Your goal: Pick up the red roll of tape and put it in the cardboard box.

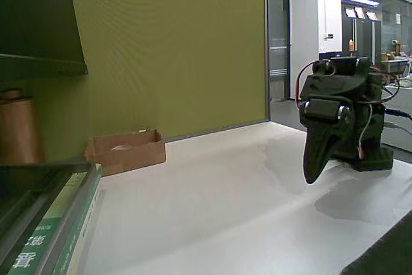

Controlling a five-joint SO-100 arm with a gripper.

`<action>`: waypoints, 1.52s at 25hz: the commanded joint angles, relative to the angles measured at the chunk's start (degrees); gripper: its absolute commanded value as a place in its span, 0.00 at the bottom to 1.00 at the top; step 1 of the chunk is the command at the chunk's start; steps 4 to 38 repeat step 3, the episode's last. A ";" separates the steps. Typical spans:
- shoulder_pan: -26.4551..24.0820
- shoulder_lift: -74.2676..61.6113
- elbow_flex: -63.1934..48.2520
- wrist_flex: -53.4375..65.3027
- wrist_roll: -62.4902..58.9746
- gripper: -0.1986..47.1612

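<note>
The cardboard box (126,151) sits at the back left of the white table, against the green wall, its short flaps upright. Something pale shows just over its rim, but I cannot tell what it is. The red roll of tape is not visible anywhere in this view. The dark green arm is folded at the right side of the table. Its gripper (312,176) points down, with its tip just above the tabletop, far to the right of the box. The fingers taper into one closed point, shut with nothing between them.
A tall brown cylinder (17,128) stands on a shelf at the far left. Books (51,239) with green spines lie at the lower left. The white table (212,204) stretches between box and arm. A dark edge cuts the bottom right corner.
</note>
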 commanded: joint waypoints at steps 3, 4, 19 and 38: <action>-0.79 4.83 2.29 0.26 -0.44 0.00; -0.79 4.83 2.29 0.26 -0.44 0.00; -0.79 4.83 2.29 0.26 -0.44 0.00; -0.79 4.83 2.29 0.26 -0.44 0.00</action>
